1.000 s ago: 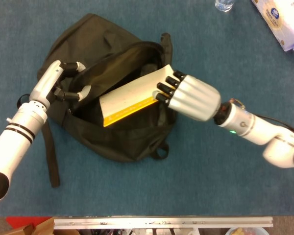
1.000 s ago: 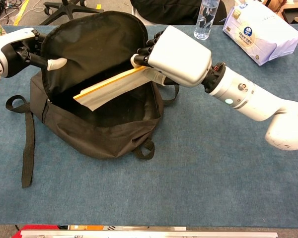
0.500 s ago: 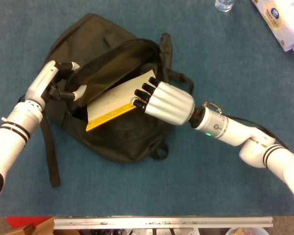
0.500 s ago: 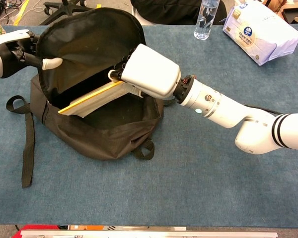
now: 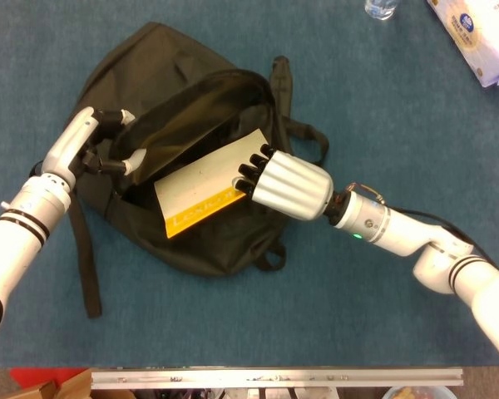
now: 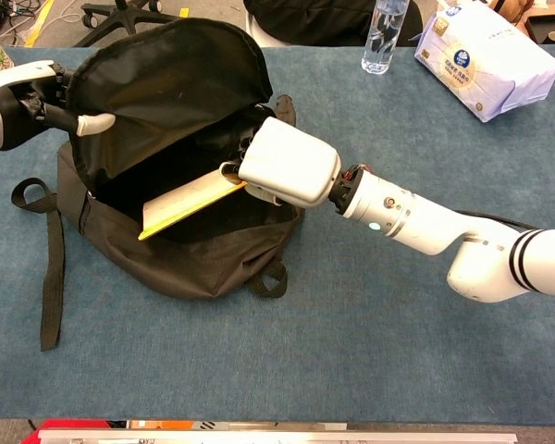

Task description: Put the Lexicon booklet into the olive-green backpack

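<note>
Booklet over bag mouth
R hand (image 5: 287,184) grips cream, yellow-edged Lexicon booklet (image 5: 201,193) tilted in open olive-green backpack (image 6: 180,245); L hand (image 5: 96,143) pinches flap (image 6: 162,88) up, on blue table (image 6: 370,342).

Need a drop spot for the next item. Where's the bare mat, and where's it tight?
Free: blue mat along the near edge in front of the backpack, and the stretch between the right hand and the tissue pack. Crowded: the backpack mouth, where the right hand holds the booklet and the left hand lifts the flap; water bottle at the far edge.
</note>
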Controlling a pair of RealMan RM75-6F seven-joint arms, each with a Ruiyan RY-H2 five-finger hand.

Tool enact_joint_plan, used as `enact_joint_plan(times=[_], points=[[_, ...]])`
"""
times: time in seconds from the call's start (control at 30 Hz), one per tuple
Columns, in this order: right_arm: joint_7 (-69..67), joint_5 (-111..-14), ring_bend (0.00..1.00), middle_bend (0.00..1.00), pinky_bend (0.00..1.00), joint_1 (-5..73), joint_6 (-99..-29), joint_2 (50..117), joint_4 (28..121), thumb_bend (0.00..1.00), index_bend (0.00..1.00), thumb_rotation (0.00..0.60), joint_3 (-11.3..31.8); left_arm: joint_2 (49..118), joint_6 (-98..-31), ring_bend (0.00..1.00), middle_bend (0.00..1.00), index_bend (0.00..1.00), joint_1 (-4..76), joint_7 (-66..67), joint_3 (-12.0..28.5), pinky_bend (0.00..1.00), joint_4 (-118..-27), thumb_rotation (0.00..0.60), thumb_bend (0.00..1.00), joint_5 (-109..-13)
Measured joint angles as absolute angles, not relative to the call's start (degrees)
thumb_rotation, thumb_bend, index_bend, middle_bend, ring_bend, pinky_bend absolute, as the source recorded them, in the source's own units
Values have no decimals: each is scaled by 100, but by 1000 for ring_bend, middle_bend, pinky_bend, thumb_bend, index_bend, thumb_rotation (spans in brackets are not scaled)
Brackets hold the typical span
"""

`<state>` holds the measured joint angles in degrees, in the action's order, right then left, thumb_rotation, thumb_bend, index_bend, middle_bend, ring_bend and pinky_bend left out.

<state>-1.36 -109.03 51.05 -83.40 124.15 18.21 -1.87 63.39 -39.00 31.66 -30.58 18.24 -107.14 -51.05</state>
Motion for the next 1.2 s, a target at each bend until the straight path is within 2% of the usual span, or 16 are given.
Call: enact_joint_plan(times=[0.33, 0.77, 1.07, 1.17, 1.2], points=[[353, -10644, 686, 814, 749, 5151, -8077, 12663, 1830, 355, 939, 600, -194, 6200, -3965, 390, 505, 718, 3107, -3065, 1806, 295, -10884, 600, 452, -5167], [649, -10207, 686, 814, 749, 5352, -7870, 12981, 1857, 355, 939, 600, 44, 6102, -3998, 389, 501, 715, 3104, -3039, 1769, 295, -11002, 600, 452, -5142], [841, -10059, 664, 790, 749, 5437, -7594, 13000, 2215, 347, 939, 600, 62, 6043, -4003, 389, 499, 713, 3109, -3034, 1755, 295, -11038, 600, 453, -5096], [853, -10009, 598, 712, 709, 5411, -7540, 13000, 2251, 314, 855, 600, 66, 6027, -4002, 389, 497, 713, 3106, -3040, 1751, 295, -11049, 600, 453, -5105], [861, -9996, 557, 667, 676, 5401, -7514, 12999, 2263, 298, 779, 600, 65, 6025, -4003, 389, 497, 713, 3105, -3044, 1752, 295, -11054, 600, 453, -5106]])
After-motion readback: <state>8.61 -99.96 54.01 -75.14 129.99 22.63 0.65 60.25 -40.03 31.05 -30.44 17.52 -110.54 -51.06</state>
